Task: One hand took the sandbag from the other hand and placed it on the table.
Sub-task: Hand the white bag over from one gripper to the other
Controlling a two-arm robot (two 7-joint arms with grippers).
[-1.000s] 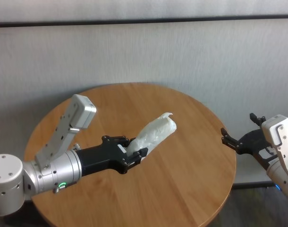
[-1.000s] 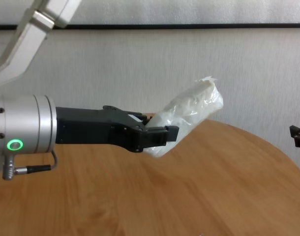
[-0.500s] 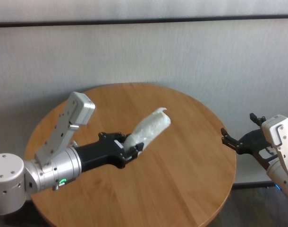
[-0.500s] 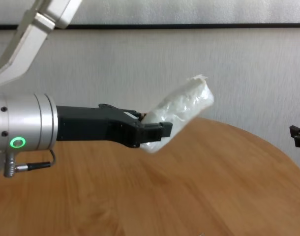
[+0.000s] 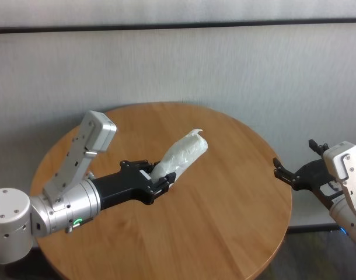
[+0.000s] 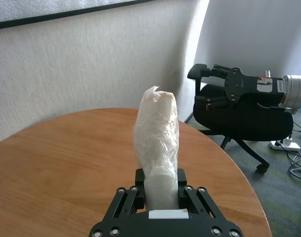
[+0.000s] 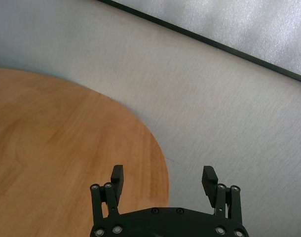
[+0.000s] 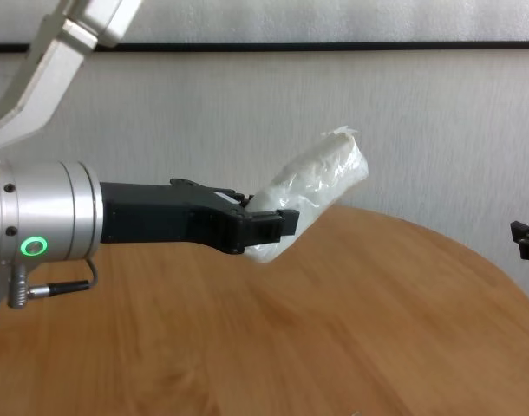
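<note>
The white crinkly sandbag (image 5: 181, 154) sticks up at a slant over the round wooden table (image 5: 224, 204), clear of the wood. My left gripper (image 5: 160, 182), the hand with the green ring light, is shut on its lower end. The left wrist view shows the sandbag (image 6: 158, 128) rising from between the fingers of the left gripper (image 6: 160, 180). In the chest view the sandbag (image 8: 312, 186) points up and right from the left gripper (image 8: 269, 227). My right gripper (image 5: 293, 158) hangs open just beyond the table's right edge, its fingers (image 7: 117, 174) wide apart and empty.
A grey panelled wall (image 5: 224, 64) stands close behind the table. A black office chair (image 6: 239, 123) and floor cables (image 6: 293, 148) lie past the table's right side, behind the right gripper (image 6: 197, 86). Bare wood (image 8: 334, 329) spreads under and in front of the bag.
My left gripper has drawn the sandbag a little to the left and slightly away from me. The right gripper has not moved.
</note>
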